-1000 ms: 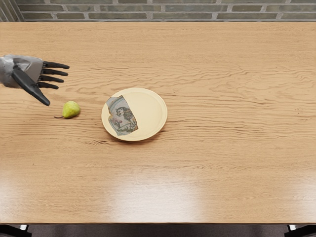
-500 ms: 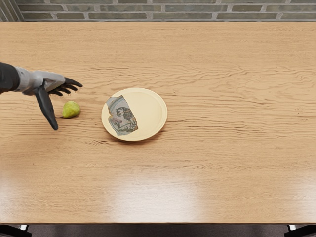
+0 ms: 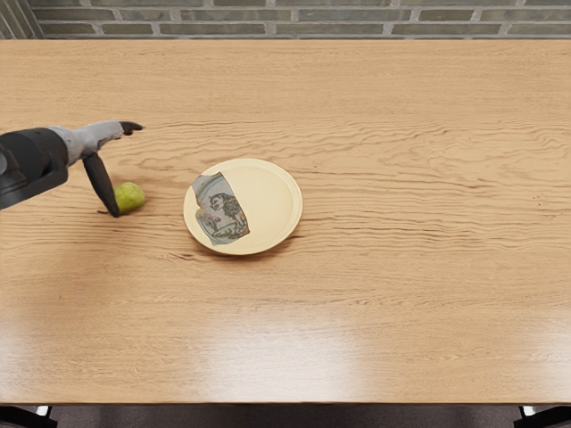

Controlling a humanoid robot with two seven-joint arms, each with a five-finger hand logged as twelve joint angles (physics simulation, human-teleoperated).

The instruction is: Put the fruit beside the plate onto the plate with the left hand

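A humanoid robot's left hand (image 3: 93, 141) is reaching in from the left edge of the frame over a wooden tabletop (image 3: 401, 276), its dark forearm showing at the far left. The fingers (image 3: 128, 127) are lying extended and close together, pointing toward the upper right, while the black thumb (image 3: 102, 184) is hanging well apart from them, angling down toward the wood; the hand is holding nothing. A small green pear (image 3: 132, 197) is lying on the tabletop at centre left, just right of the thumb's tip, and whether the two are touching cannot be told from this view. The pear is sitting near the left rim of a round, pale yellow plate (image 3: 272, 203), a strip of bare wood separating them. On the plate's left half a grey patch with a printed picture (image 3: 219, 210) is showing. A brick wall (image 3: 268, 18) is running along the top edge of the frame behind the tabletop.
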